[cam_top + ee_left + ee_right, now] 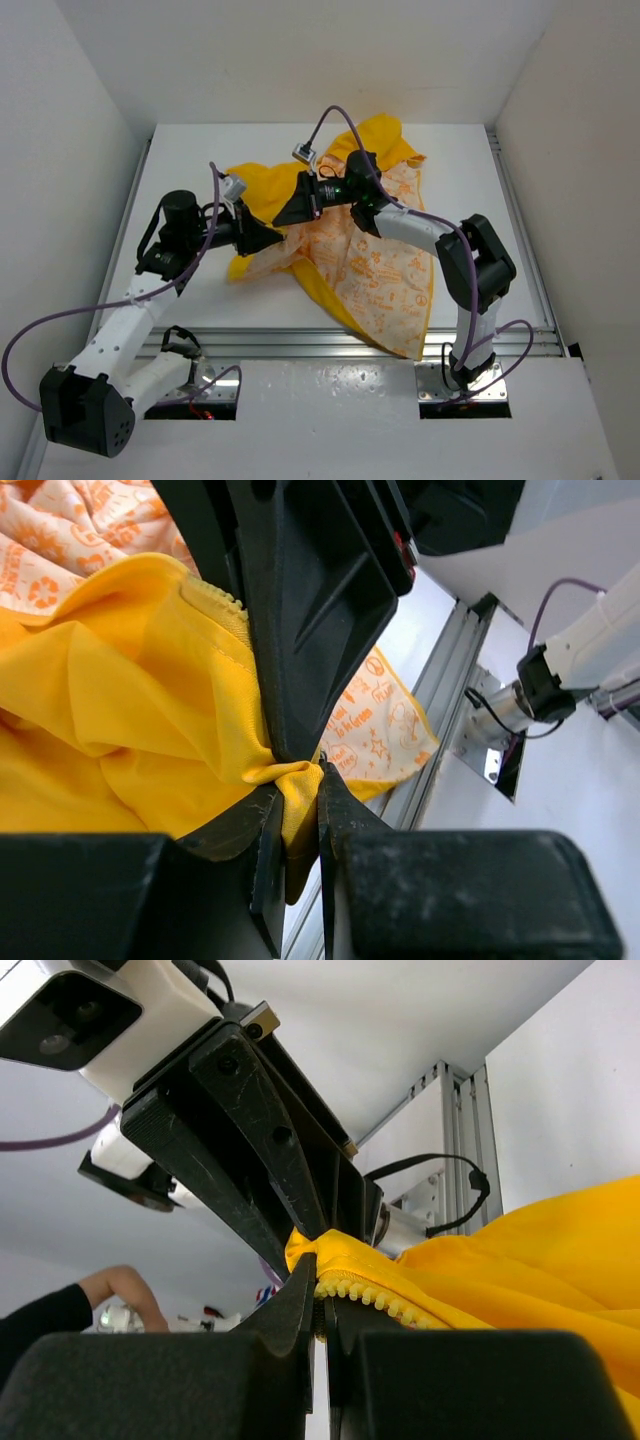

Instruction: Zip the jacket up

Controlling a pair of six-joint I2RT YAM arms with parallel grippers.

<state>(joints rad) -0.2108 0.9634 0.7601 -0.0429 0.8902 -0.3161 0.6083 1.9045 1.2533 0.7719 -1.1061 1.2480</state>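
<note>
- Position: jacket (372,272) lies crumpled in the middle of the table (200,160), mostly open, with its orange-printed white lining (395,290) turned up towards the near edge.
- State, left gripper (298,818): jaws closing on a small fold of yellow fabric; we see the cloth bunched between them in the left wrist view.
- State, right gripper (320,1295): jaws pinched together on the jacket's edge, just where the zipper teeth (365,1298) begin. We cannot tell whether a slider or pull sits in that pinch.
- Both grippers meet tip to tip at the jacket's left side, nearly touching.
- Handling, our judgement: light, limp, probably slippery cloth; it will bunch rather than resist, so a pull at one point drags the whole heap.
- Hold, our judgement: best taken on the tape close beside the teeth, the stiffest line available, with one gripper anchoring while the other draws along it. Loose panel fabric gives poor control.
</note>
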